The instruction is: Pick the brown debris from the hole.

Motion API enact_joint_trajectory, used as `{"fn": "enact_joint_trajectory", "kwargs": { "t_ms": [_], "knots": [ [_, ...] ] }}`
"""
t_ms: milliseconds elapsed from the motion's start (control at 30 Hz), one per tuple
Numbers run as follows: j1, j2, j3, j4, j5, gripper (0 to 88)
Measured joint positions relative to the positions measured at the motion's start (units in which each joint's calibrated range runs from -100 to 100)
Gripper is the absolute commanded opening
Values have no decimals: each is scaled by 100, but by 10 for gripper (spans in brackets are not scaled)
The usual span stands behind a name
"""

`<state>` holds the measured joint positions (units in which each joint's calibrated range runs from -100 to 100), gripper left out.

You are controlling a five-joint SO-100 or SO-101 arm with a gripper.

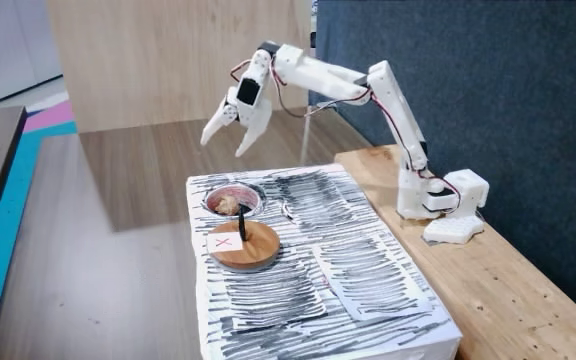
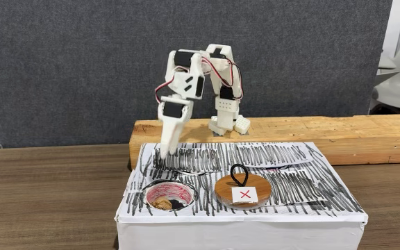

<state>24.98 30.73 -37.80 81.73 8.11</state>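
Gripper (image 1: pixel 224 134) hung open and empty in upper-left frame, well above brown debris (image 1: pixel 228 206) sitting in hole (image 1: pixel 252 193) beside wooden disc (image 1: pixel 258 246).

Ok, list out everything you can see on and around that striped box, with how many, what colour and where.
Brown debris: one, tan, lying inside the hole.
Hole: one, pinkish-red rim, dark inside, in the box top at the front left in a fixed view.
Wooden disc: one, light brown with a red X on a white label and a black loop handle, beside the hole on the box top.
Box: one, white with black scribbled stripes, on the brown table.
Wooden beam: one, pale wood, behind the box, carrying the arm's base.
Table: one, brown wood grain, under everything.
Backdrop: one, dark grey fabric, behind.
Gripper: one, white, open, raised in the air above and behind the hole, holding nothing.
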Motion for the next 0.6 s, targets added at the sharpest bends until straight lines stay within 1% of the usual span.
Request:
{"fn": "enact_joint_trajectory", "kwargs": {
  "t_ms": [267,600],
  "knots": [
    [0,748,-9,444,0,269],
    [0,1185,-9,495,0,269]
  ]
}}
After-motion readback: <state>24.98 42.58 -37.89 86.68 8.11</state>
